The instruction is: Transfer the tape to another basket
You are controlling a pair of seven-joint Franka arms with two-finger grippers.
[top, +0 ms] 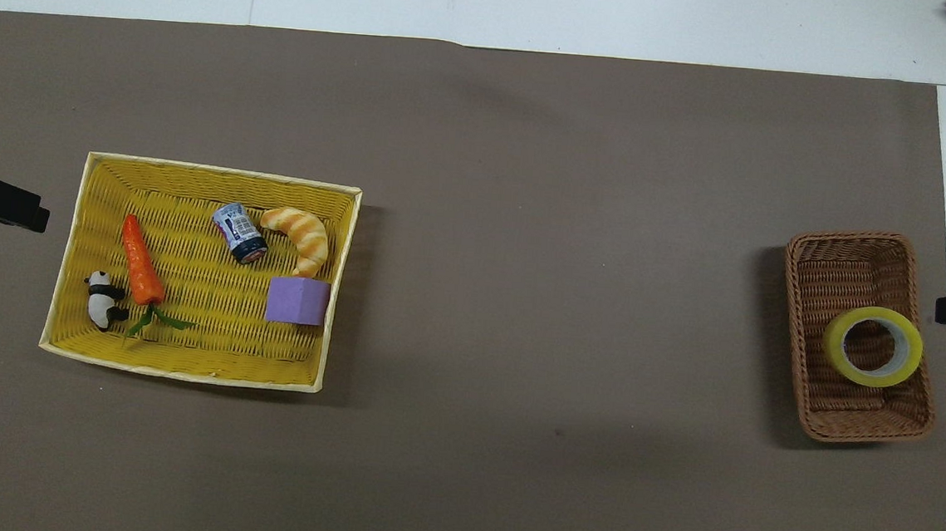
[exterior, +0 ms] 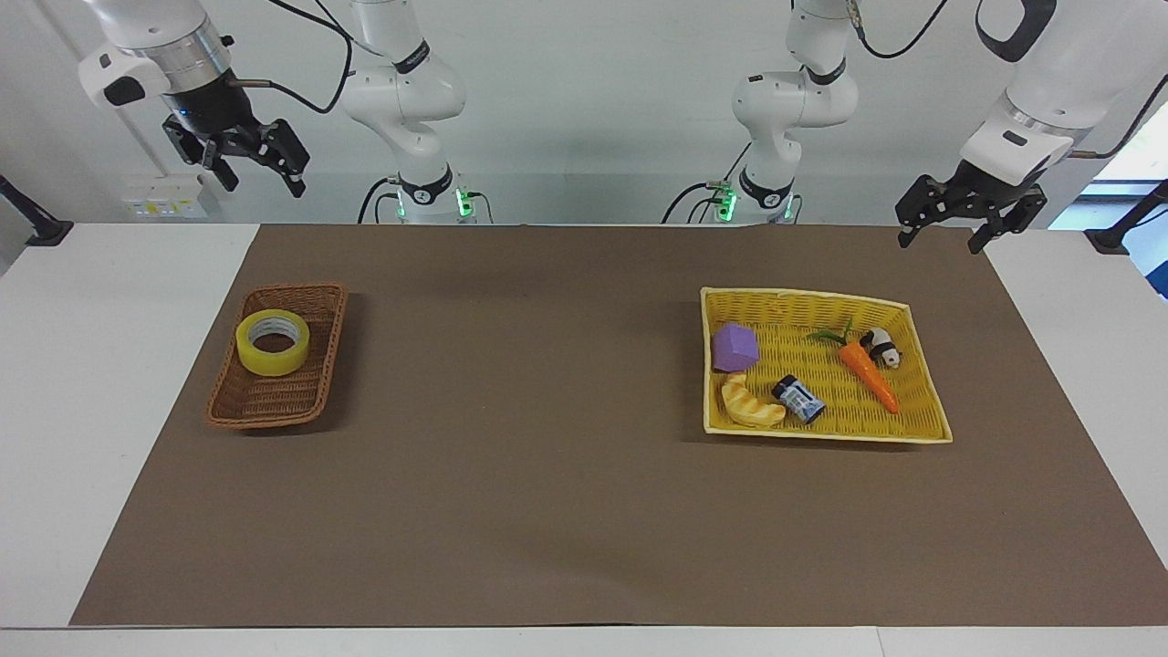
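The tape (exterior: pixel 273 342), a thick yellow roll with a pale core, lies flat in the small reddish-brown wicker basket (exterior: pixel 239 402) at the right arm's end of the brown mat; from overhead the tape (top: pixel 872 347) sits in the half of the basket (top: pixel 823 265) nearer the robots. My right gripper (exterior: pixel 263 182) hangs open and empty, high over the mat's edge at the right arm's end, beside the basket. My left gripper (exterior: pixel 938 244) waits open and empty above the mat's edge at the left arm's end.
A wide, shallow yellow woven tray (exterior: pixel 803 297) lies toward the left arm's end. It holds a purple block (exterior: pixel 735 347), a croissant (exterior: pixel 750 404), a small can (exterior: pixel 798 399), a carrot (exterior: pixel 869 374) and a panda figure (exterior: pixel 881 346). Bare brown mat (exterior: pixel 520 383) lies between the two baskets.
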